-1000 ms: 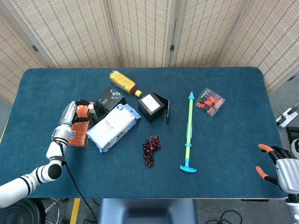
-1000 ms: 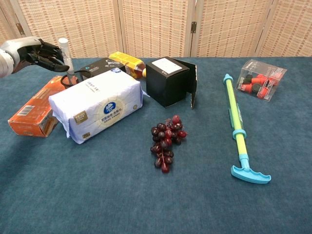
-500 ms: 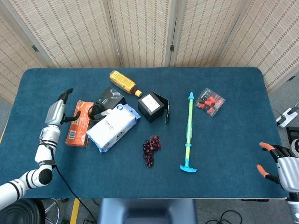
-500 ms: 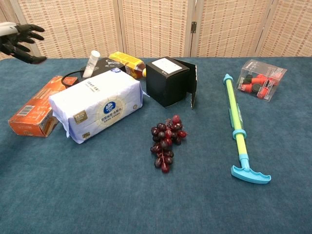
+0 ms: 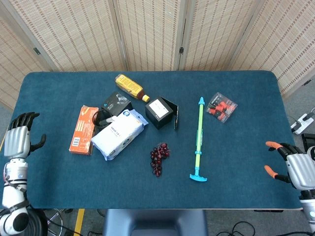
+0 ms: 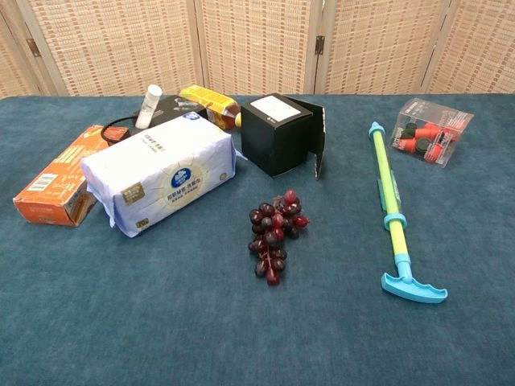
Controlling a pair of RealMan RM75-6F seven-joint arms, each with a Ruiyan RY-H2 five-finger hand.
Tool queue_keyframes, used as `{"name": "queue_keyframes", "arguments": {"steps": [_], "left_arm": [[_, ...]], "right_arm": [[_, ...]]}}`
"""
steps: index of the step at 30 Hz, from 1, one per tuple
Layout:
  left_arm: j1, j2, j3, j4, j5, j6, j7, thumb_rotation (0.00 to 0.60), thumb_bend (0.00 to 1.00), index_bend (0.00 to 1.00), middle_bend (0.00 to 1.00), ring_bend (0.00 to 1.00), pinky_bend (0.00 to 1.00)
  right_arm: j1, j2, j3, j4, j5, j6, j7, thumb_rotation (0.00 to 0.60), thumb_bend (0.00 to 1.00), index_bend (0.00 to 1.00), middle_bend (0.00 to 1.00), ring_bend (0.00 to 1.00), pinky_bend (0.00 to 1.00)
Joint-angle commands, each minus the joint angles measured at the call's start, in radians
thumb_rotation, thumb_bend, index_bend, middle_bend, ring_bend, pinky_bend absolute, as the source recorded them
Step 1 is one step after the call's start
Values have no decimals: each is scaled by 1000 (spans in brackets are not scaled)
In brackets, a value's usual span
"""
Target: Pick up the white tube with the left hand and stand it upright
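Observation:
The white tube (image 6: pixel 148 106) stands cap up, leaning slightly, behind the white tissue pack (image 6: pixel 161 173) that hides its lower end. In the head view it is only a small pale shape (image 5: pixel 108 118) beside a black ring. My left hand (image 5: pixel 19 139) hovers at the table's left edge, far from the tube, fingers apart and holding nothing. It is outside the chest view. My right hand (image 5: pixel 289 168) stays at the front right corner with its fingers spread and empty.
An orange box (image 6: pixel 56 178) lies left of the tissue pack. Behind are a yellow bottle (image 6: pixel 208 103) and a black box (image 6: pixel 278 133). Grapes (image 6: pixel 275 233) lie mid-table, a green-blue pump (image 6: pixel 390 209) to the right, a clear pack (image 6: pixel 430 131) beyond it.
My left hand let go of the tube and drew back left and toward the table's front edge, leaving the chest view. The tube stays up, leaning a little. The right hand barely moved.

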Motion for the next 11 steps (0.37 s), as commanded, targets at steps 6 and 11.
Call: {"name": "queue_keyframes", "arguments": {"steps": [6,11], "left_arm": [[157,83,145,-189,161,147,87,600,415,248,200,133,159],[214,94,188,-258,227,201,128,600,415,254,201,135,159]], "right_arm": [[18,-12,0,-21,-15,-3,-56,600,177,257,365,256,303],[-3,-44,-3,-42,4,25,-140,600,176,256,363,250,303]]}}
